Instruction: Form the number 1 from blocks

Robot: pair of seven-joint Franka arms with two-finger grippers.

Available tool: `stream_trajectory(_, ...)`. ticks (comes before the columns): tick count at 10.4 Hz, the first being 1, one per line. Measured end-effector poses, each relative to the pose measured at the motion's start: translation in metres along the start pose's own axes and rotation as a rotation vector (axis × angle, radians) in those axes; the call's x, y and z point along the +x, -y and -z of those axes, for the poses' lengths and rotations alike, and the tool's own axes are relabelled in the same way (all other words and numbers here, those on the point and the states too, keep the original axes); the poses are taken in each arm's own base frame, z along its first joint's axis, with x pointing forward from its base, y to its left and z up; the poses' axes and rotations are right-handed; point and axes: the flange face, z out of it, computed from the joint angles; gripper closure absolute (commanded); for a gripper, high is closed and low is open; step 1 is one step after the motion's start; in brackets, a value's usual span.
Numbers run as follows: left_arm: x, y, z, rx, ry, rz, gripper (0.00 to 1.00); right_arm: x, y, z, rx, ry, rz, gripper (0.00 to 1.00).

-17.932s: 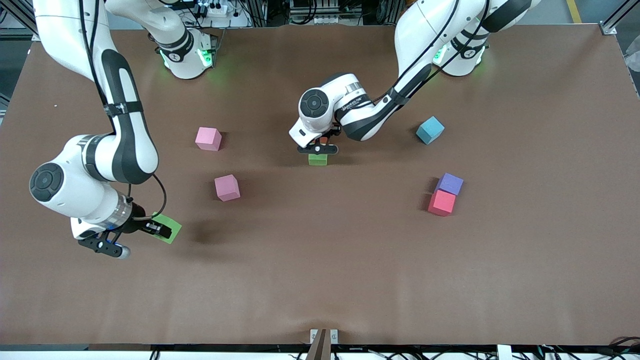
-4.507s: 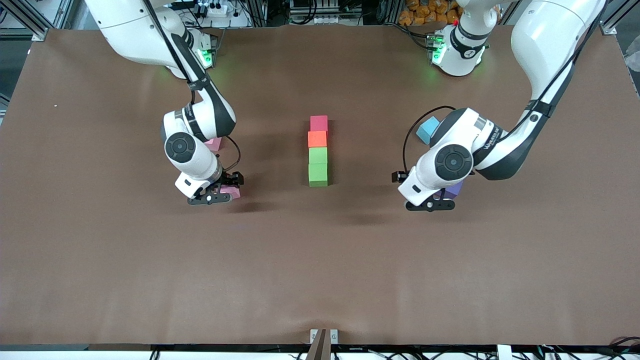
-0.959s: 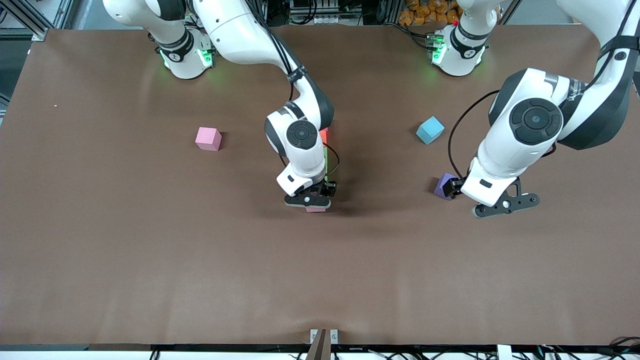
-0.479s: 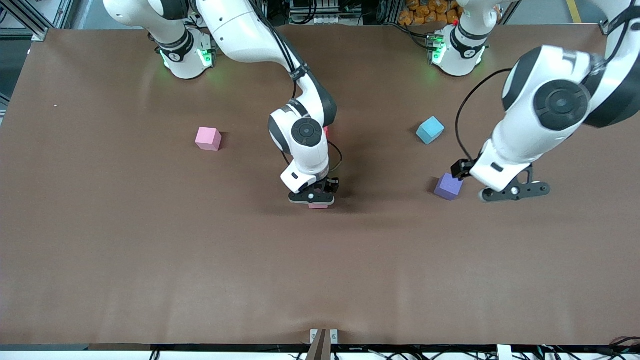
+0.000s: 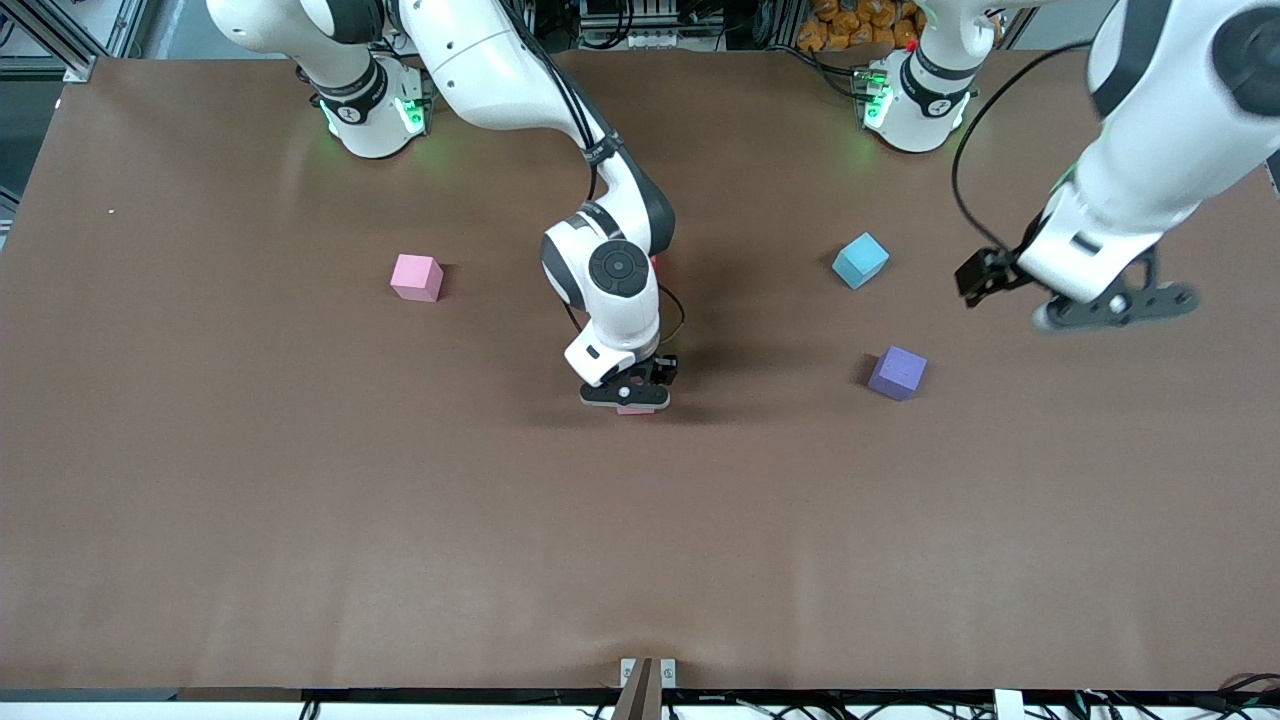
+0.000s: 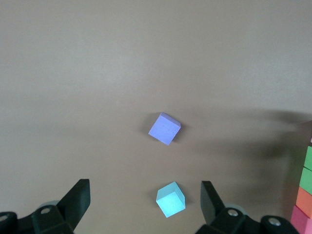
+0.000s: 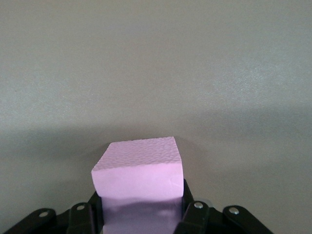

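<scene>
Front view: brown table (image 5: 300, 520). Right gripper (image 5: 627, 395) sits at table centre, clamped on a pink block (image 5: 634, 408) of which only the lower edge shows under the fingers. The right arm's wrist covers most of the block column at 12 o'clock from that gripper; just a sliver of the crimson block (image 5: 654, 263) peeks out. Second pink block (image 5: 416, 277) lies alone, toward the right arm's end of the table, at about 10 o'clock from the right gripper. Sky-blue block (image 5: 860, 260) and purple block (image 5: 897, 373) lie toward the left arm's end, well apart from each other, purple nearer the camera. Left gripper (image 5: 1110, 308) is up in the air with jaws spread wide and empty, over bare table at 2 o'clock from the purple block.

Left wrist view: left gripper fingers (image 6: 77, 201) wide apart, nothing between them. Purple block (image 6: 164, 128) and sky-blue block (image 6: 170, 199) lie below on the table. At the edge a column shows: two green blocks (image 6: 307, 171), orange block (image 6: 304, 202), crimson block (image 6: 301, 222), touching in a row.

Right wrist view: pink block (image 7: 139, 174) pinched between the right gripper's fingers (image 7: 192, 214), bare table around it.
</scene>
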Motion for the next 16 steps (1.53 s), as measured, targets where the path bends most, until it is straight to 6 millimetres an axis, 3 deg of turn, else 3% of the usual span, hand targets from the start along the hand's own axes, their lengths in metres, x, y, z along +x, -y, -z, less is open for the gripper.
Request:
stream_trajectory(2, -0.008, 0.017, 0.029, -0.027, -0.024, 0.022, 0.0, -0.001, 0.001, 0.0, 0.0, 0.0, 0.001, 0.0)
stream_trajectory(6, -0.01, 0.051, 0.066, -0.079, -0.031, -0.041, 0.0, 0.001, 0.001, 0.003, 0.003, -0.005, -0.032, 0.0)
stream_trajectory(8, -0.014, 0.065, 0.083, -0.076, -0.022, -0.075, 0.0, 0.015, -0.01, 0.023, -0.009, 0.012, -0.074, 0.0)
stream_trajectory(10, -0.018, 0.065, 0.096, -0.078, -0.031, -0.082, 0.0, 0.06, -0.053, 0.085, 0.014, 0.037, -0.166, 0.0)
stream_trajectory(12, -0.018, 0.067, 0.096, -0.076, -0.025, -0.079, 0.0, 0.111, -0.129, 0.168, 0.063, 0.022, -0.259, 0.0)
stream_trajectory(14, -0.018, 0.069, 0.096, -0.077, -0.02, -0.065, 0.0, 0.128, -0.199, 0.227, -0.02, -0.015, -0.257, 0.0)
stream_trajectory(16, -0.018, 0.08, 0.117, -0.088, -0.056, -0.011, 0.0, 0.134, -0.251, 0.275, -0.053, -0.025, -0.284, 0.0)
